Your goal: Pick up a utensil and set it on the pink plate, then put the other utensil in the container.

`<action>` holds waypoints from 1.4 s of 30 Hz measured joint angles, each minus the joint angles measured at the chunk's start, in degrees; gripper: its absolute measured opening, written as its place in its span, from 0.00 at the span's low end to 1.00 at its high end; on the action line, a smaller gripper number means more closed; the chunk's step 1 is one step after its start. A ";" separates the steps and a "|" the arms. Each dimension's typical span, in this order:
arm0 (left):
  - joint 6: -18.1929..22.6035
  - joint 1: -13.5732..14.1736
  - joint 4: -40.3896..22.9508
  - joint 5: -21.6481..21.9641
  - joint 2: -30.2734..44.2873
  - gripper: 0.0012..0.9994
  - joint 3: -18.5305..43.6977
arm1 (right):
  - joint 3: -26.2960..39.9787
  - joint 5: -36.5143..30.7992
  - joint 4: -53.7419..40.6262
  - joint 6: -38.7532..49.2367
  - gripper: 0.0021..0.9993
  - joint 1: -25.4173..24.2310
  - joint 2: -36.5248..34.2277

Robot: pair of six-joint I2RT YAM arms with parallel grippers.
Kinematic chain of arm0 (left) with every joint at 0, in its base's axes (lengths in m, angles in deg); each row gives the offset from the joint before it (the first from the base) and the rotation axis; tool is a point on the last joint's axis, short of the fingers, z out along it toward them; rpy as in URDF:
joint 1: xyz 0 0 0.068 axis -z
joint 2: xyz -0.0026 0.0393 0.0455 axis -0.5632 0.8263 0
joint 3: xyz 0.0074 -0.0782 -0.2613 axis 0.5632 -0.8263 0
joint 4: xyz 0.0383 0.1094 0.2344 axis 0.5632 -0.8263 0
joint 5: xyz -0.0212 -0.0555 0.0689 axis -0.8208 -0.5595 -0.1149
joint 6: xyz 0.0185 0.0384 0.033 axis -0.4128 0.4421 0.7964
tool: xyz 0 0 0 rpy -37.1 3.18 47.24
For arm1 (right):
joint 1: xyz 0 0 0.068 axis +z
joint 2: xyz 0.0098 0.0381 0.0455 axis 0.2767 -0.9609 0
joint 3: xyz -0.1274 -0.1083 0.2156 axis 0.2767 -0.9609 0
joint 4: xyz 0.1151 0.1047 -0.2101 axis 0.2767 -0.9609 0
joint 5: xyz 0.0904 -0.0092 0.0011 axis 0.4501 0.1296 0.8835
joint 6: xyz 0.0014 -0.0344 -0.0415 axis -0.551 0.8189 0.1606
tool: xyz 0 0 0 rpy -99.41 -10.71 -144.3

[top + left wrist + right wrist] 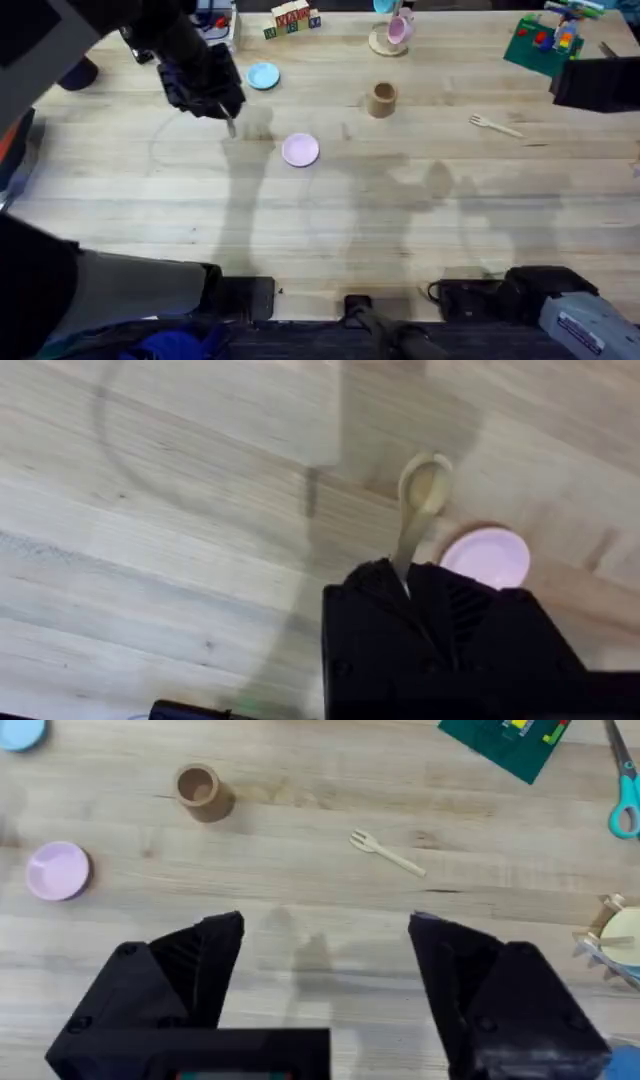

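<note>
Your left claw (410, 585) is clamped on the handle of the wooden spoon (422, 495), bowl hanging past the fingertips. In the overhead view the spoon (230, 124) is held clear of the bench (330, 230), at about 10 o'clock from the pink plate (300, 150) and near it; judged as carry toward the plate, release not yet due. Left arm reaches out from its base, wrist tipped down over the bench.

Fork (495, 124) lies flat at 3 o'clock of the container (382, 99), well apart. Container stands upright, open mouth up, ready for the fork. Your right claw (325, 970) hangs wide and empty, with the fork (388, 853) out ahead of it.
</note>
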 joint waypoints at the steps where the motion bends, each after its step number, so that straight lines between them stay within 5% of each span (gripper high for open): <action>1: 0.20 1.14 -0.41 0.00 -0.24 0.04 0.00 | 0.00 0.00 -0.01 0.00 1.00 0.00 0.00; 9: 1.05 11.88 -0.92 -0.04 -0.18 0.04 0.00 | 0.00 0.00 0.00 0.00 1.00 0.00 0.00; 14: 1.26 16.09 0.28 -0.24 -0.18 0.04 0.00 | 0.00 0.00 -0.01 0.00 1.00 0.00 0.00; 42: -0.22 21.74 4.01 -2.16 12.37 0.04 0.02 | 0.00 0.00 0.00 0.00 1.00 0.00 0.00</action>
